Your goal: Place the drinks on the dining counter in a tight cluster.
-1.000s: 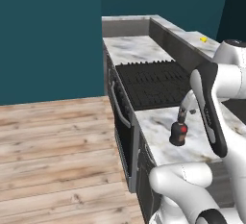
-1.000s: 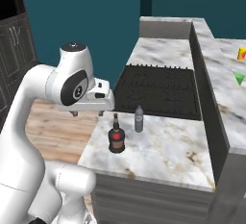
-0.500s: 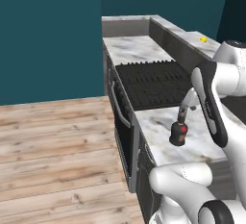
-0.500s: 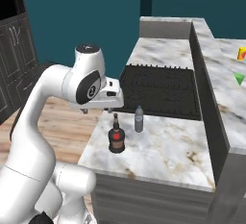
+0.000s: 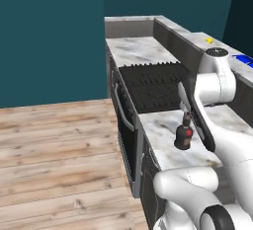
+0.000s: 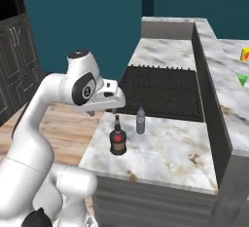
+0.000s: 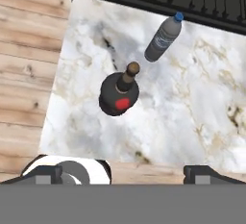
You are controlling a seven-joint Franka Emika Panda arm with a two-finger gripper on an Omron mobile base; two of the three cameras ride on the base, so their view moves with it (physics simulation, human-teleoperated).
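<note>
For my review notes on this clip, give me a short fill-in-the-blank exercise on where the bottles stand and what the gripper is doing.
1. The dark brown bottle carries a ____ label.
2. The water bottle has a ____ cap.
3. Both bottles stand on the marble worktop next to the black ____.
4. The gripper hangs above the bottles with its jaws ____.

Missing words: red; blue; stove; open

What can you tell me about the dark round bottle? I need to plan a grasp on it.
The brown bottle is squat and round with a thin neck, a tan cap and a red label on its side. It looks like dark glass. It stands upright on the marble worktop, near the front edge, apart from the water bottle. Nothing touches it; the open tool hovers above.
</note>
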